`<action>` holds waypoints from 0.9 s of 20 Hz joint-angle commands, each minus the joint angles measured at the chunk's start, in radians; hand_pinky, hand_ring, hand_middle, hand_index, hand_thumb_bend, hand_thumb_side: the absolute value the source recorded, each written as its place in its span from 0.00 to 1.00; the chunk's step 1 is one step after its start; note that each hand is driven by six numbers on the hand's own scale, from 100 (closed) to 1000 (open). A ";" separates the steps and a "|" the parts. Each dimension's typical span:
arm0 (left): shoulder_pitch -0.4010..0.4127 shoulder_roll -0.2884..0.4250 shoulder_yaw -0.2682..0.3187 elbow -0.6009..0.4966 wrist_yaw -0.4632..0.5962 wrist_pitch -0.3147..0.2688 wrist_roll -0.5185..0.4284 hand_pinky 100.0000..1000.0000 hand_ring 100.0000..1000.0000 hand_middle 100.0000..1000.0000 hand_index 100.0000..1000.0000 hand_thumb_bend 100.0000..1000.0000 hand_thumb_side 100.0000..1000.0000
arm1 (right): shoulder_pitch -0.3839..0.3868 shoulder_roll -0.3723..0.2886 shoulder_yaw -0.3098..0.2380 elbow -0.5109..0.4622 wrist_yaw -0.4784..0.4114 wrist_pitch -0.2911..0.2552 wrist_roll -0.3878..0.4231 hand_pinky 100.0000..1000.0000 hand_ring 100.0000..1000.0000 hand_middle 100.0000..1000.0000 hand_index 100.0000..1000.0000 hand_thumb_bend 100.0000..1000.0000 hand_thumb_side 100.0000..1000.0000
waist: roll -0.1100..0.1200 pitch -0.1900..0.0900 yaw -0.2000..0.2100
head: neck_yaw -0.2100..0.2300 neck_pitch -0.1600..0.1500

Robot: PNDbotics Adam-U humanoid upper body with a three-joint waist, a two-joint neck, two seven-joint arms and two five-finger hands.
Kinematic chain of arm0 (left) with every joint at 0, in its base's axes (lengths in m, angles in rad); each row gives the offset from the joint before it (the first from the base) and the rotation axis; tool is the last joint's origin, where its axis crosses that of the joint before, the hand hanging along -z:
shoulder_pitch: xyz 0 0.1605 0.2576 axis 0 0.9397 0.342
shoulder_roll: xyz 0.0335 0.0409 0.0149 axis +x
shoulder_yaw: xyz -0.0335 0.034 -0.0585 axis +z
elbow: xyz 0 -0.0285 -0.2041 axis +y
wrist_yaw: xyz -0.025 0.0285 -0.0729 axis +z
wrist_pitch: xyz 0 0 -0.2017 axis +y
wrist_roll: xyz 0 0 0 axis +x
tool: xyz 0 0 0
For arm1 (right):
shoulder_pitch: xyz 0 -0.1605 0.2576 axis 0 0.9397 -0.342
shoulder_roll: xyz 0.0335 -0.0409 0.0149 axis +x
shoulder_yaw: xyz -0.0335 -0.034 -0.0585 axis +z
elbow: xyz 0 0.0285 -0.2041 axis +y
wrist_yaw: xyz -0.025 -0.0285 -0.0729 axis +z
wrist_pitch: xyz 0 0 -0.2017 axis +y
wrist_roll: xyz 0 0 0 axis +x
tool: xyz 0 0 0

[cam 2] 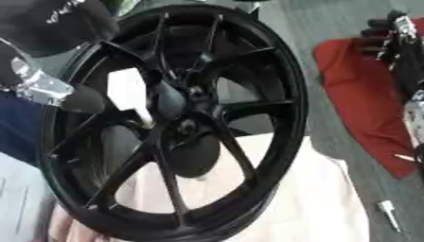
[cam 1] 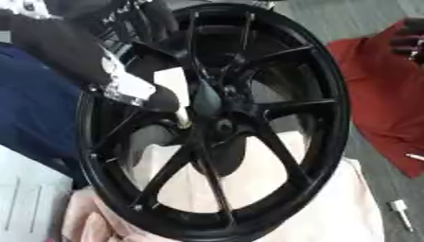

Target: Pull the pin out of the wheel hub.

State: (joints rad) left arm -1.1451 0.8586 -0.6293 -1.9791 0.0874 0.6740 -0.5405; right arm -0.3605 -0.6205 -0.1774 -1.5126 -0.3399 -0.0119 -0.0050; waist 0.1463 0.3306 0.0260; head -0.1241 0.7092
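Black wheel rim [cam 1: 327, 113] stands tilted on pale cloth [cam 1: 331, 208]; left hand [cam 1: 162, 99] reaches over spokes toward the hub [cam 1: 222, 124], fingers hidden, pin unseen; pull straight along its axis

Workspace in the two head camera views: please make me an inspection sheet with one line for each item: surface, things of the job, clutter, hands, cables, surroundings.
Surface: pale pink cloth under the wheel; grey floor beyond it.
Job's things: black spoked wheel stands tilted on the cloth; hub at centre; the pin cannot be made out.
Clutter: small white object on the floor at lower right; red cloth on the right; white sheet at lower left.
Hands: left hand reaches over the spokes near the hub, fingers not clear; right hand at upper right, fingers open, holding nothing.
Cables: nothing seen.
Surroundings: dark blue fabric on the left.
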 commanded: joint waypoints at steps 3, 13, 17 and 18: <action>-0.006 0.039 0.024 -0.021 -0.010 0.070 -0.052 0.74 0.76 0.70 0.81 0.69 0.34 | -0.011 -0.022 -0.002 -0.018 0.011 0.002 0.002 0.75 0.69 0.64 0.73 0.00 0.88 | -0.005 -0.008 -0.003 | -0.004 -0.032; -0.007 0.031 0.019 -0.020 -0.034 0.073 -0.078 0.75 0.76 0.71 0.81 0.69 0.32 | -0.014 -0.014 -0.001 -0.014 0.013 0.005 0.004 0.75 0.69 0.64 0.73 0.00 0.88 | -0.004 0.001 -0.006 | -0.017 -0.101; -0.008 0.023 0.005 0.000 -0.087 0.075 -0.086 0.76 0.77 0.72 0.82 0.68 0.31 | -0.014 -0.011 0.000 -0.011 0.014 0.005 0.007 0.75 0.69 0.64 0.73 0.00 0.88 | -0.006 0.003 -0.005 | -0.021 -0.120; -0.010 0.019 -0.001 0.007 -0.102 0.072 -0.090 0.77 0.77 0.73 0.82 0.68 0.31 | -0.016 -0.011 0.000 -0.011 0.013 0.005 0.007 0.75 0.69 0.64 0.73 0.00 0.88 | -0.007 0.004 -0.005 | -0.023 -0.123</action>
State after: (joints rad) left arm -1.1419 0.8610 -0.6372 -1.9750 0.0038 0.6683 -0.5462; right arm -0.3618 -0.6112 -0.1722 -1.5125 -0.3363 -0.0069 0.0002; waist 0.1487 0.3509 0.0201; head -0.1432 0.6036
